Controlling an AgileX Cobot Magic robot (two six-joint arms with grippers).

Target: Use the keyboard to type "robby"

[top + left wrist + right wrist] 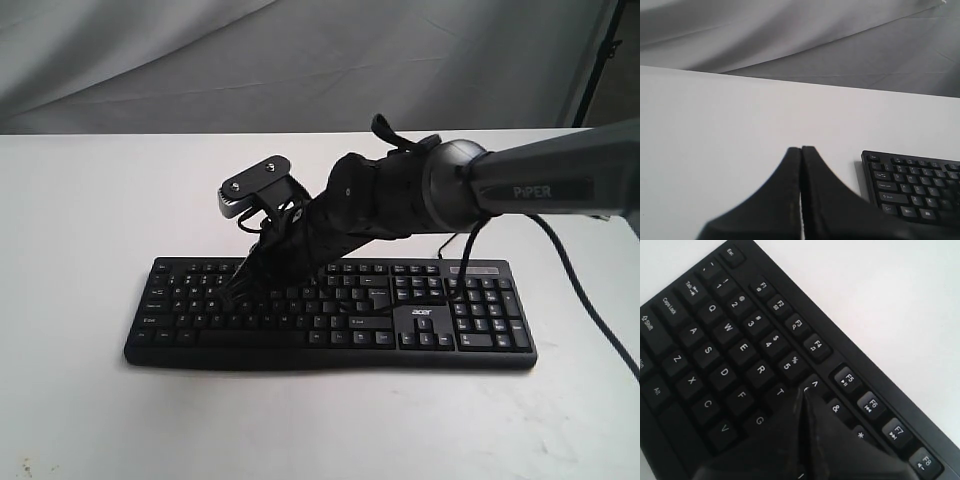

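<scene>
The black keyboard [400,320] lies across the middle of the white table, its "acer" logo at the right of the letter block. My right gripper [235,288] reaches across from the right and is shut. Its tip points down at the upper left letter rows. In the right wrist view the shut tips [802,391] sit just past the T key, by the 6 key, close over the keyboard [730,345]. Whether they touch a key I cannot tell. My left gripper [801,148] is shut and holds nothing, over bare table left of the keyboard [915,185].
A black cable [590,310] hangs from the right arm [540,180] down over the table beside the keyboard's right end. A grey cloth backdrop [300,60] rises behind the white table [80,220]. The left arm is out of the exterior view.
</scene>
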